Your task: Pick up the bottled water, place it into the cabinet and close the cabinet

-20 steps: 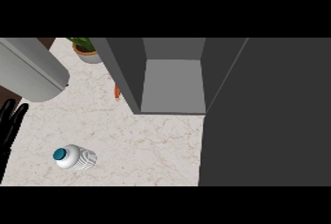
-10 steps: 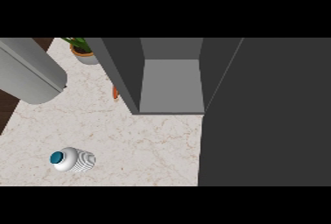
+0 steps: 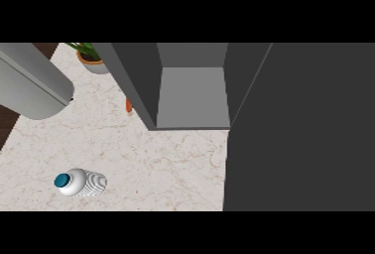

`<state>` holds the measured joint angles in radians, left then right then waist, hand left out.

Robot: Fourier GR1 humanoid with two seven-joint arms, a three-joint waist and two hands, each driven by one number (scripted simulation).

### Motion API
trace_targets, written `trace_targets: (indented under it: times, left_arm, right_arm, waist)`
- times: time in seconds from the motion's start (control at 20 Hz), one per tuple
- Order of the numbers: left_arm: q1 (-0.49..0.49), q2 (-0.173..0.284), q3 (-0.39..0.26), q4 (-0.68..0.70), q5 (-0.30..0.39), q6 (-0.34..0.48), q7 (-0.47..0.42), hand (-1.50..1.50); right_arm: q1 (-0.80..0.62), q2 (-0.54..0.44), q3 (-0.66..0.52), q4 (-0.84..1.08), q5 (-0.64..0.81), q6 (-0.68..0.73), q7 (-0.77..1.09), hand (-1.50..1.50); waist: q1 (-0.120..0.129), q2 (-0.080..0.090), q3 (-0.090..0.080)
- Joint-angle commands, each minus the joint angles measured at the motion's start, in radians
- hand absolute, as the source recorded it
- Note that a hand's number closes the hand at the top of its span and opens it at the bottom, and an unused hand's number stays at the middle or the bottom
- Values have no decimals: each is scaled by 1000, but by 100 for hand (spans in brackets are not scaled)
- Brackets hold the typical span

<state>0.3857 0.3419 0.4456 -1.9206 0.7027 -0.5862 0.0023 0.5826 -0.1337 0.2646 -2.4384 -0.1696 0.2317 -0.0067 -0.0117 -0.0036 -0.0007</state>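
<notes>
The bottled water (image 3: 81, 182) is a white ribbed bottle with a teal cap, seen from above on the marble counter (image 3: 154, 158) at the lower left. The dark grey cabinet (image 3: 190, 94) stands at the back middle, open, with its pale grey inside floor bare. Its wide dark door (image 3: 300, 129) fills the right side of the view, swung out over the counter. A thick grey rounded object (image 3: 29, 84) crosses the upper left corner. Neither hand shows in this view.
A potted green plant (image 3: 92, 59) stands at the back left beside the cabinet. A small orange object (image 3: 130, 105) peeks out by the cabinet's left wall. The counter's left edge runs diagonally at the far left.
Black fingers that showed at the left edge a second ago are gone. The grey object fills about as much of the upper left as before. The bottle sits slightly lower and further left in view.
</notes>
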Motion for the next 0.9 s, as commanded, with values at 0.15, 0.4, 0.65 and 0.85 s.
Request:
trace_targets:
  times: [0.15,0.4,0.65,0.85]
  left_arm:
    - [-131,-34,-54,250,-180,-21,-43,-150]
    - [-152,-51,-78,411,-279,-102,-130,-150]
    - [-273,-37,-74,693,-342,-154,-230,-150]
    - [-327,-88,-102,800,-474,-85,-330,-150]
  right_arm:
    - [143,-37,54,-155,64,30,-42,-150]
    - [265,-57,94,-243,86,37,-74,-150]
    - [270,-77,56,-228,53,40,-108,-150]
    - [344,-90,87,-237,85,57,-172,-150]
  waist:
    - [-20,1,-1]
    - [-27,-2,-2]
    - [-24,3,-3]
    - [-29,0,-2]
